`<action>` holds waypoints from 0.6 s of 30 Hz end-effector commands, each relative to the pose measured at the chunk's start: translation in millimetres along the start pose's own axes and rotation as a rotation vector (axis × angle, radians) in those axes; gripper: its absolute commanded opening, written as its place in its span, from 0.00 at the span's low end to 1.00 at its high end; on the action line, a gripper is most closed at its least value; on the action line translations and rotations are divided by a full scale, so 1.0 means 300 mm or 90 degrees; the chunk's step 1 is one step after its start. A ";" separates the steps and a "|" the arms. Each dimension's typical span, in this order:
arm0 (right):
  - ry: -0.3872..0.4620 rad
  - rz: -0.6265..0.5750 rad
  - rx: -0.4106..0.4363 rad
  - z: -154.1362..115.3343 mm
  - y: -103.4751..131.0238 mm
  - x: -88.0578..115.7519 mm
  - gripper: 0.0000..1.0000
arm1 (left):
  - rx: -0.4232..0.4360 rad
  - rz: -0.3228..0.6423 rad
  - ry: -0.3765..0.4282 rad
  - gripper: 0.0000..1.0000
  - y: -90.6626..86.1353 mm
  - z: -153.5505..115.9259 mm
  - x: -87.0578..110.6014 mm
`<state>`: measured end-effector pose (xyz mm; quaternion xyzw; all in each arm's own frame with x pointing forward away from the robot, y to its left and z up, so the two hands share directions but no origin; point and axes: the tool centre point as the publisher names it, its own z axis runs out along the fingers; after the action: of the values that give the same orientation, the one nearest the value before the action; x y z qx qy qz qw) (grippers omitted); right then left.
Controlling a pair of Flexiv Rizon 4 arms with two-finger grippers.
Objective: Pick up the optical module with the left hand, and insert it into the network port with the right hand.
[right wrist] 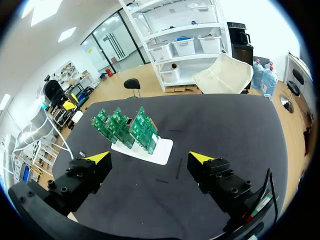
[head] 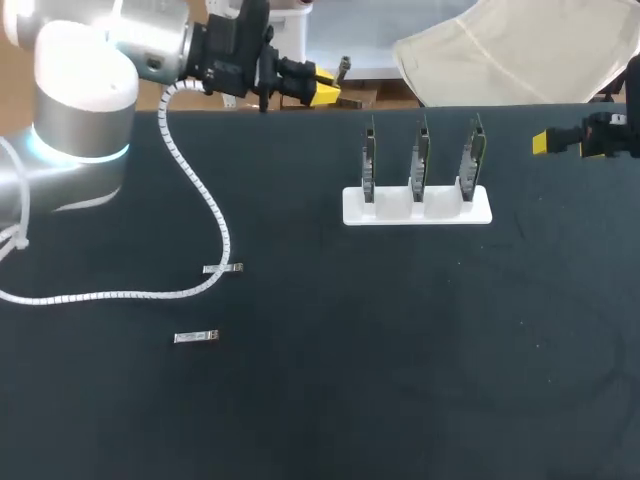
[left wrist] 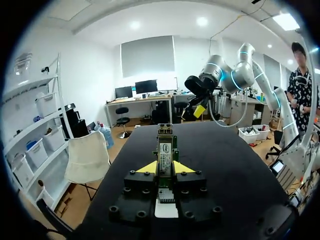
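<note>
My left gripper (head: pixel 322 90) hangs over the table's far edge, shut on a slim optical module (left wrist: pixel 165 150) with a white label. In the left wrist view my left gripper (left wrist: pixel 165 168) holds the module between its yellow tips, and the module points straight ahead past them. Two more silver modules (head: pixel 222 268) (head: pixel 196 337) lie flat on the black table at the left. A white stand (head: pixel 417 205) carries three upright green boards (right wrist: pixel 127 127) with the network ports. My right gripper (head: pixel 556 141) is at the table's right edge, open and empty (right wrist: pixel 150 159), facing the boards.
A white spiral cable (head: pixel 205 205) runs from my left arm across the left part of the black table (head: pixel 400 350), bending close to the farther loose module. The stand's white base (right wrist: pixel 162 150) sits ahead of my right gripper.
</note>
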<state>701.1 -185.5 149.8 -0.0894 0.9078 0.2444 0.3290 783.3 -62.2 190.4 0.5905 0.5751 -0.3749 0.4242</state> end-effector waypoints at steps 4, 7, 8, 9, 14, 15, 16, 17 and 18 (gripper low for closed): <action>0.000 0.001 0.004 -0.003 0.004 0.002 1.00 | 0.014 -0.018 -0.027 0.00 -0.005 0.049 0.020; 0.000 0.001 0.004 -0.003 0.004 0.002 1.00 | 0.020 -0.022 -0.033 0.00 -0.007 0.067 0.021; 0.000 0.001 0.004 -0.003 0.004 0.002 1.00 | 0.021 -0.023 -0.034 0.00 -0.008 0.072 0.020; 0.000 0.001 0.004 -0.003 0.004 0.002 1.00 | 0.022 -0.024 -0.036 0.00 -0.008 0.075 0.021; 0.000 0.001 0.004 -0.003 0.004 0.002 1.00 | 0.018 -0.044 -0.049 0.00 -0.006 0.093 0.037; 0.000 0.001 0.004 -0.003 0.004 0.002 1.00 | 0.019 -0.045 -0.050 0.00 -0.006 0.099 0.038; 0.000 0.001 0.004 -0.003 0.004 0.002 1.00 | 0.022 -0.049 -0.053 0.00 -0.006 0.103 0.038; 0.000 0.001 0.004 -0.003 0.004 0.002 1.00 | 0.022 -0.049 -0.054 0.00 -0.006 0.106 0.038; 0.000 0.001 0.004 -0.003 0.004 0.002 1.00 | 0.023 -0.049 -0.056 0.00 -0.007 0.111 0.035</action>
<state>701.1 -185.6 149.8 -0.0894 0.9078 0.2444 0.3290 779.0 -85.6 171.4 0.5582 0.5742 -0.4242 0.4227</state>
